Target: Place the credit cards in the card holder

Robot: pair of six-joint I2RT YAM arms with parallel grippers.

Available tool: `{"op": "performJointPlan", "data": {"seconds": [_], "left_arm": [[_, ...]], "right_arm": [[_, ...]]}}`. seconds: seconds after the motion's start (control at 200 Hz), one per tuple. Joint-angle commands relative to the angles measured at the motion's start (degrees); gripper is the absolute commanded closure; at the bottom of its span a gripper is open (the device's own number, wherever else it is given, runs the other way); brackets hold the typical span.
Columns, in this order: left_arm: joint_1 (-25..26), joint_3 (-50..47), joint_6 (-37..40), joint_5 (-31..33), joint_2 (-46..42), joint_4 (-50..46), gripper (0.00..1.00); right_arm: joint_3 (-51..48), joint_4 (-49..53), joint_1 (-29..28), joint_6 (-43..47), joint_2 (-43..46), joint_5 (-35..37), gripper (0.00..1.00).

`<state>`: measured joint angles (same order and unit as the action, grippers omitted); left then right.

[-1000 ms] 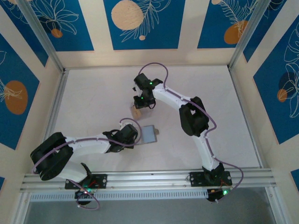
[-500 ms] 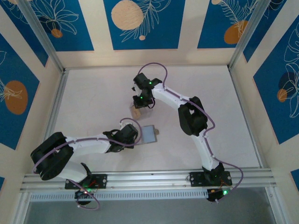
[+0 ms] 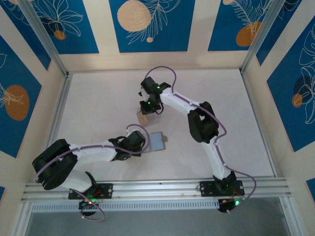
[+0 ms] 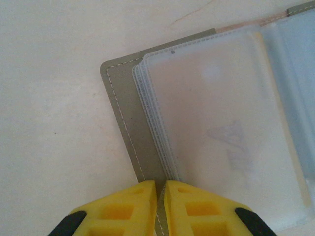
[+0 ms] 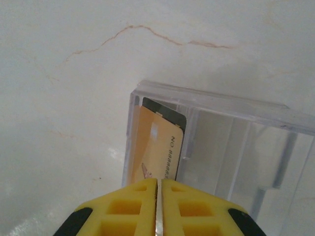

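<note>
- Card holder (image 4: 216,118), a small flat grey folding wallet with a stitched edge and frosted clear sleeves inside, lies open on the white, faintly veined table (image 4: 54,98), near the table's middle as seen from above.
- Left gripper (image 4: 160,187), with yellow fingers, has its jaws drawn almost together on the wallet's grey near edge.
- Clear transparent plastic case (image 5: 236,147) rests on the table just beyond the wallet, near it but not touching.
- Tan rectangular credit card (image 5: 157,147) stands at the case's left end, with a black card (image 5: 170,114) close behind it.
- Right gripper (image 5: 159,184) has its jaws nearly closed at the clear case's near side, with a thin pale, clear sliver showing between them.
</note>
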<state>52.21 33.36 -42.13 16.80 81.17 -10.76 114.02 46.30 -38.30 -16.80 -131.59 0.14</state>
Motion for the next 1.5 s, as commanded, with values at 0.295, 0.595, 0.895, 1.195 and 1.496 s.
{"op": "performJointPlan", "data": {"seconds": [0.295,0.595,0.895,1.195,1.496], "left_arm": [[0.0,1.1,-0.6,-3.6,0.0,-4.4,0.85],[-12.1,7.4,0.5,-11.8,-12.8,-12.4,0.83],[-26.3,13.8,1.4,-23.3,-1.6,-4.4,0.82],[-27.6,26.2,3.6,-26.6,18.8,1.7,0.84],[-25.2,28.9,4.0,-27.9,25.1,3.3,0.84]], "right_arm": [[-1.3,-0.5,-0.3,1.8,1.2,-4.2,0.93],[-4.5,-2.3,1.6,0.3,5.6,-3.2,0.90],[-3.1,0.2,2.5,-0.3,4.1,-0.2,0.90],[-5.3,2.5,3.7,0.1,5.3,3.9,0.90],[-8.4,2.1,5.3,-0.8,7.2,4.7,0.91]]}}
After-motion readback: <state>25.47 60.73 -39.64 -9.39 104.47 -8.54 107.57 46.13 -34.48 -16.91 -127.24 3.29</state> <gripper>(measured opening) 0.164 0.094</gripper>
